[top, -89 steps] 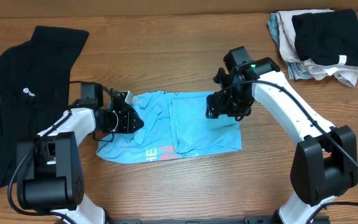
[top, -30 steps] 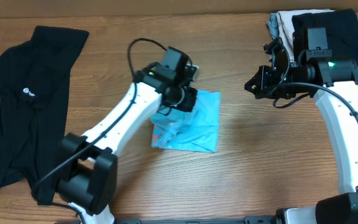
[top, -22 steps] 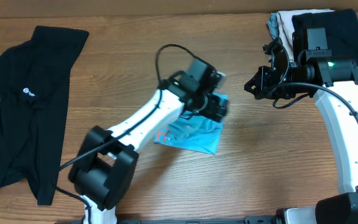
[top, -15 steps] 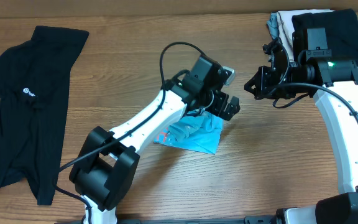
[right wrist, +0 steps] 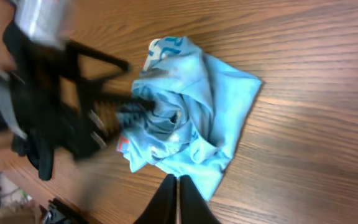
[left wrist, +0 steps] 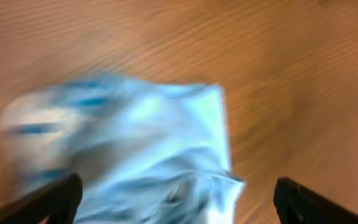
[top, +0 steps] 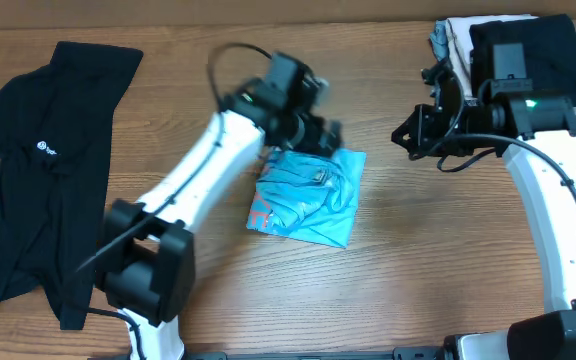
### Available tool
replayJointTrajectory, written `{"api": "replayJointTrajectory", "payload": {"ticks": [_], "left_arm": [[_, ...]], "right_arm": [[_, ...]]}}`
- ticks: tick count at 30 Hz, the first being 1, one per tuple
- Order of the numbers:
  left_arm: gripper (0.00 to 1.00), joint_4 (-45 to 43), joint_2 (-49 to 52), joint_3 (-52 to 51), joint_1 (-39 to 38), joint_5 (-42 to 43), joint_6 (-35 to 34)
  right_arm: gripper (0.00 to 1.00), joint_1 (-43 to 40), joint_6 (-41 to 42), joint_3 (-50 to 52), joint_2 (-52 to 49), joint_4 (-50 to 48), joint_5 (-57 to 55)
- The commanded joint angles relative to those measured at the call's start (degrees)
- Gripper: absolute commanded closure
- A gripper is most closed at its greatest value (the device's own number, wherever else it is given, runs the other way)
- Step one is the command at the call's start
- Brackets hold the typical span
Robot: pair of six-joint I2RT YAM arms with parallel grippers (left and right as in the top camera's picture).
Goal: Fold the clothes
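Overhead and wrist views of the folding task. The light blue T-shirt [top: 308,195] lies near the middle of the wooden table [top: 418,270] as a rumpled, roughly square bundle, with creases gathered toward its centre and a strip of red-orange lettering [top: 258,215] showing at its left edge. The left gripper [top: 323,135], blurred, sits over the bundle's far edge; in its wrist view the two fingers [left wrist: 55,196] stand wide apart at the frame's lower corners with nothing clamped between them and the blurred shirt [left wrist: 154,149] beneath. They do not touch the fabric. The right gripper [top: 405,137] hangs to the right of the shirt, apart from it; in its wrist view its fingers [right wrist: 166,199] lie almost together, holding nothing. A black garment [top: 38,150] is spread flat at the table's left end, and a pile of clothes [top: 518,60], black on top of pale, occupies the far right corner.
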State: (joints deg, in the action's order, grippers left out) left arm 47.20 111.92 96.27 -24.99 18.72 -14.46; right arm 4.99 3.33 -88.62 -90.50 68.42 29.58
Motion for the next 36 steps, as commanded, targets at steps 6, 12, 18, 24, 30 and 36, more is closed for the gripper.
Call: {"api": "replayJointTrajectory", "payload": {"ticks": [6,12,18,24,30,36], "left_arm": [[0.0,10.9,-0.2,15.0,18.6,-6.3,-2.6],[0.0,13.1,0.0,14.4,27.2,-6.3,-1.8],[0.0,14.1,0.1,14.4,29.9,-7.6,-0.3],[0.0,14.2,0.1,14.4,29.9,-10.2,0.2],[0.0,14.2,0.2,14.4,29.9,-10.4,0.3],[0.0,14.3,0.2,14.4,29.9,-10.4,0.4]], "right_arm": [[0.51,14.4,-0.1,-1.0,-1.2,-6.9,-2.9],[0.33,25.6,1.0,-1.0,-9.7,-15.0,-4.8],[0.33,32.7,10.0,-1.0,-19.8,-19.2,-14.7],[0.33,36.9,13.2,-1.0,-26.2,-20.6,-20.9],[0.41,38.5,14.9,-1.0,-28.2,-22.4,-24.3],[0.66,38.5,16.5,-1.0,-28.2,-23.4,-29.2]]}}
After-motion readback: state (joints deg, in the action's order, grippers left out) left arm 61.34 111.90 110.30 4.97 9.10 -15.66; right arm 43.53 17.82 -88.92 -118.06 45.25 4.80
